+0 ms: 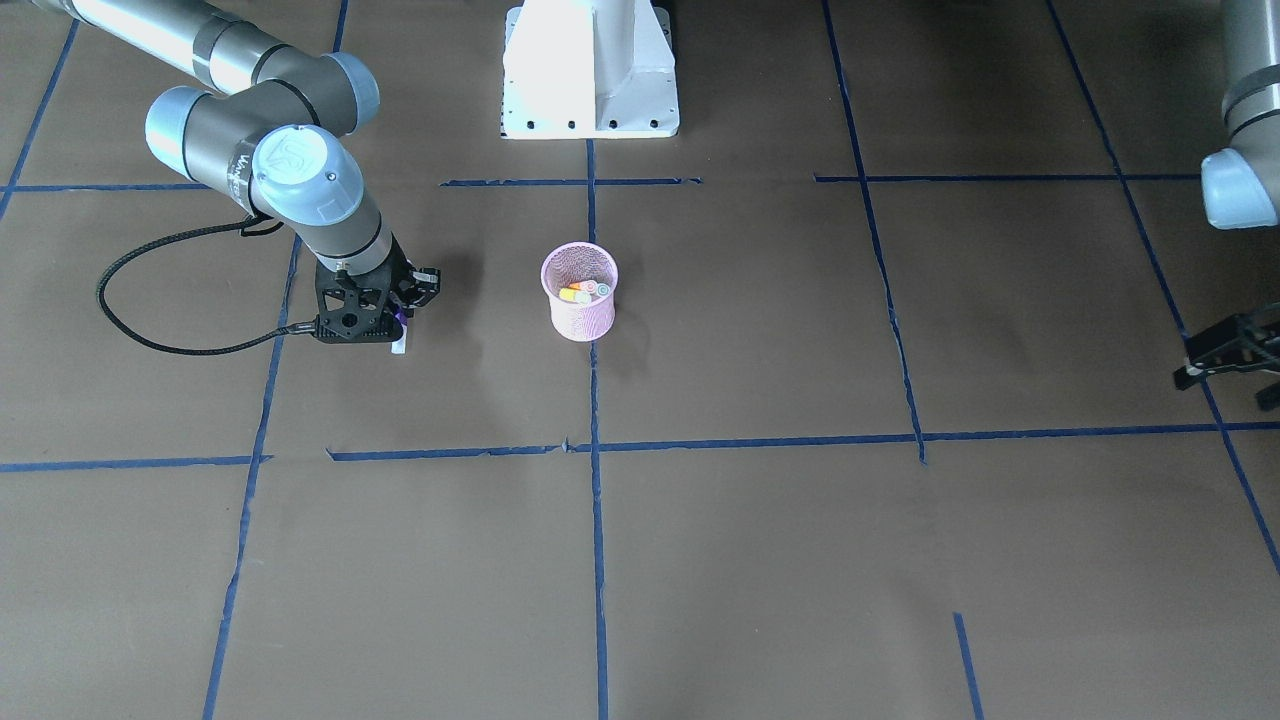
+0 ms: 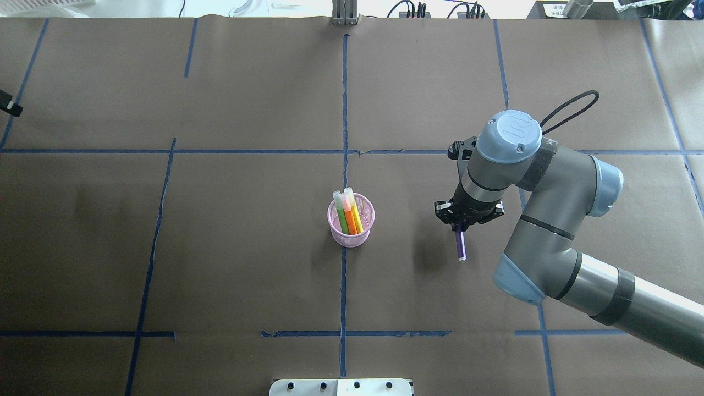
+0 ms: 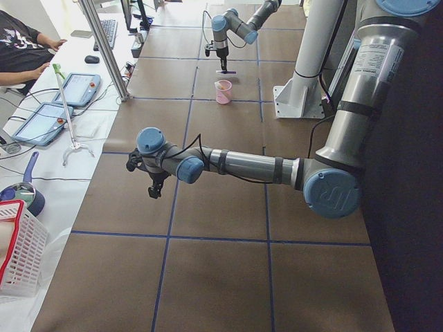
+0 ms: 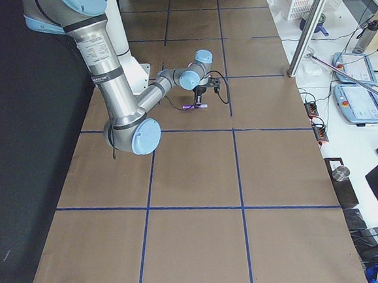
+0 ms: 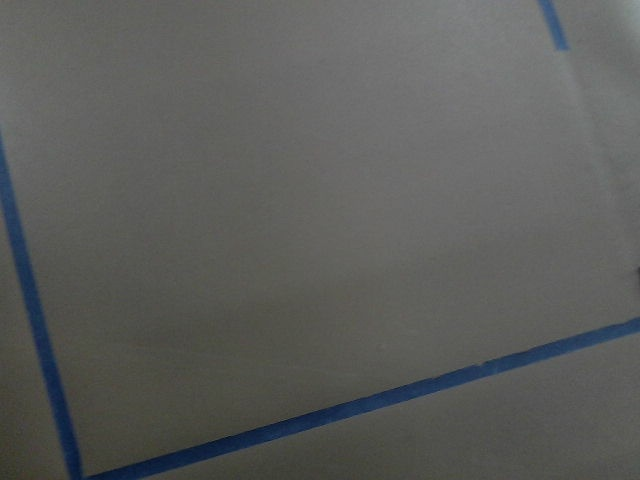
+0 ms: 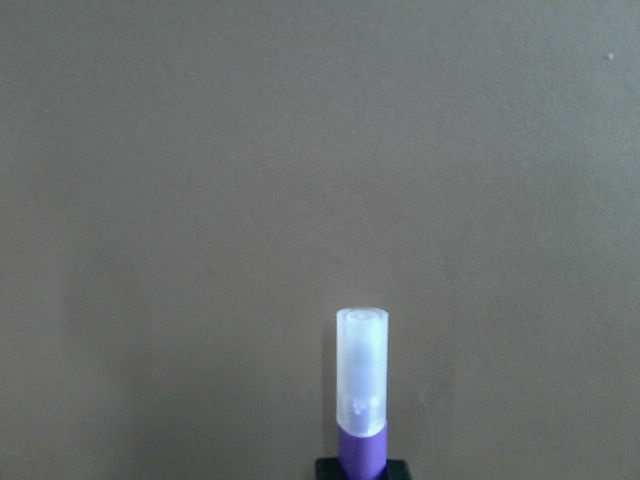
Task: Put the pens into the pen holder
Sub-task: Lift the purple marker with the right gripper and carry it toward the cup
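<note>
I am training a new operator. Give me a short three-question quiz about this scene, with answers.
1. True or false: the pen holder lies tipped over.
2. Which tool grips the purple pen?
3. Where are the orange pen and the green pen? A: on the table. B: in the pen holder. C: in the left tool.
Key: 1 false, it stands upright. 2 the right tool. 3 B.

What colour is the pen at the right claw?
The pen is purple with a pale translucent cap; the right wrist view shows it best.
</note>
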